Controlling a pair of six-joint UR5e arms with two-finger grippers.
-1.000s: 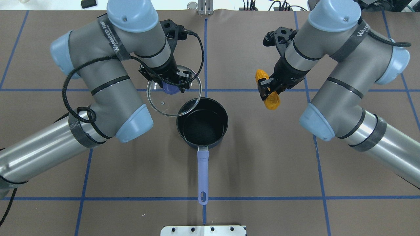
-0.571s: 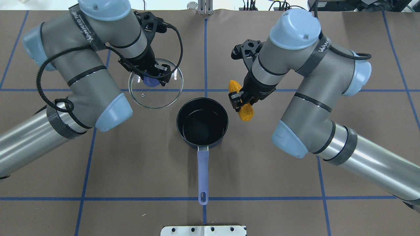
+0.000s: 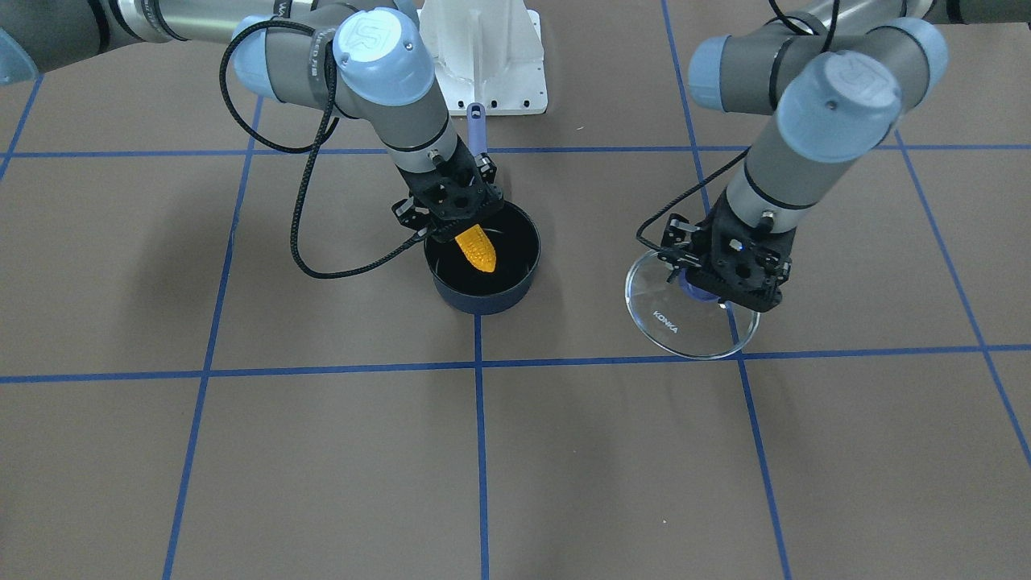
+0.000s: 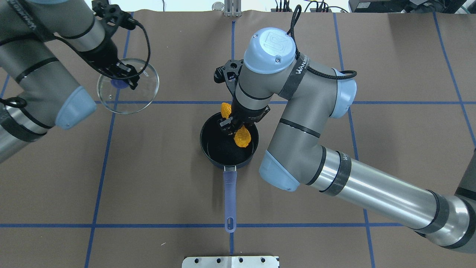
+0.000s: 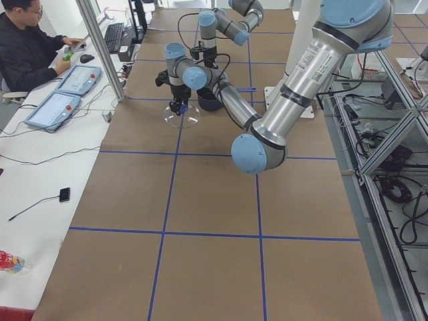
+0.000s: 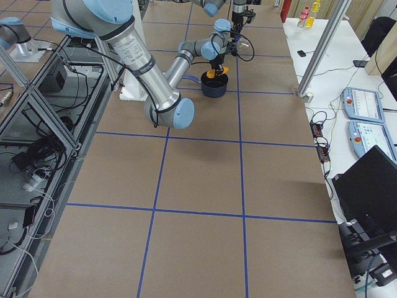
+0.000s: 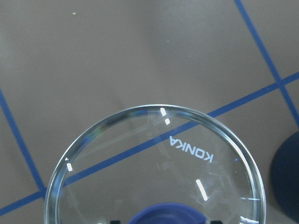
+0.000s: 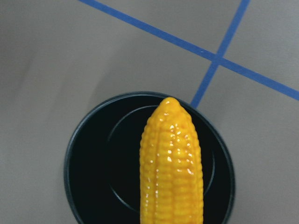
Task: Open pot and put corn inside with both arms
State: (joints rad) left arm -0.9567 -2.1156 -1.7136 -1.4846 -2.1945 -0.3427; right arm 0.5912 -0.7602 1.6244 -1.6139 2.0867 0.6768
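The dark navy pot stands open at the table's middle, its lavender handle pointing toward the robot; it also shows in the front view and the right wrist view. My right gripper is shut on the yellow corn and holds it over the pot's mouth, tip forward. My left gripper is shut on the blue knob of the glass lid, held well off to the pot's left.
Blue tape lines grid the brown table. A white mounting plate lies at the robot-side edge. An operator sits with teach pendants beyond the far side.
My right gripper has carried the corn leftward from beside the pot to over its mouth. My left gripper has moved the lid farther left and away from the pot.
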